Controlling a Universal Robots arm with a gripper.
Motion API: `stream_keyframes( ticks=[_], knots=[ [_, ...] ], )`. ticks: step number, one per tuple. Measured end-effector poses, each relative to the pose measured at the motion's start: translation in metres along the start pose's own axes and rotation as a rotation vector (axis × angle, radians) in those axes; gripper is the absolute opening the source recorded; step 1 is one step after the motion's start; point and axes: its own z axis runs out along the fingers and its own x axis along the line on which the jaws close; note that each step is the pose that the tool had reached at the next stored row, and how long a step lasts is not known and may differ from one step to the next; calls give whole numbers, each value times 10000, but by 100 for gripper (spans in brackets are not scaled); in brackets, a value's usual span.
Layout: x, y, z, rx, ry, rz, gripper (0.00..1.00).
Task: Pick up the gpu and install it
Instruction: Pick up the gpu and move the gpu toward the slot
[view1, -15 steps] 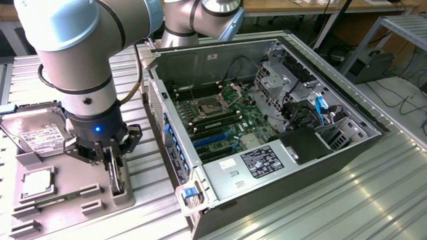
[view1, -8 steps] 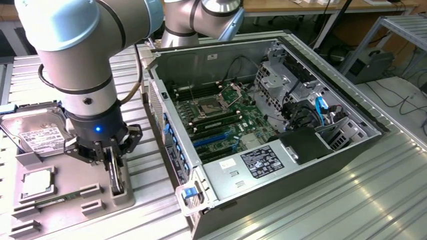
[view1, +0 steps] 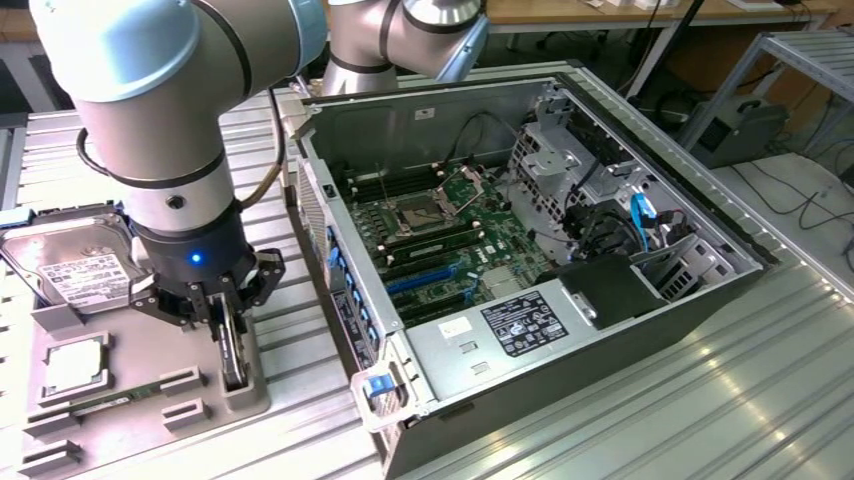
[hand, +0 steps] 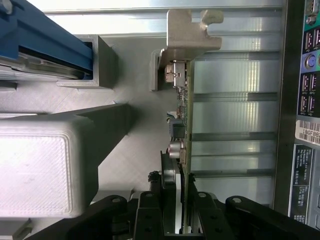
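The gpu (view1: 236, 362) stands on edge in a slot of the grey holder tray (view1: 147, 340) at the exterior view's left. My gripper (view1: 230, 325) hangs straight over it with its fingers down on either side of the card. In the wrist view the gpu (hand: 181, 125) runs edge-on away from the gripper (hand: 177, 217), its silver bracket (hand: 192, 37) at the far end. The black fingers (hand: 150, 215) press against both faces of the card, which still sits in the tray. The open computer case (view1: 534, 240) lies to the right.
On the same tray lie a silver hard drive (view1: 74, 265), a square processor (view1: 74, 365) and a green memory stick (view1: 114, 400). The case's motherboard shows blue slots (view1: 427, 278). The case wall (hand: 305, 115) stands well to the right of the card. A ribbed metal table (view1: 747, 400) is underneath.
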Motion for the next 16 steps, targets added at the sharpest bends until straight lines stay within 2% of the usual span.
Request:
stream_keyframes(
  ticks=[7,16],
  knots=[
    [-2,0,-4,0,1,0,28],
    [-2,-11,-153,-10,1,1,28]
  ],
)
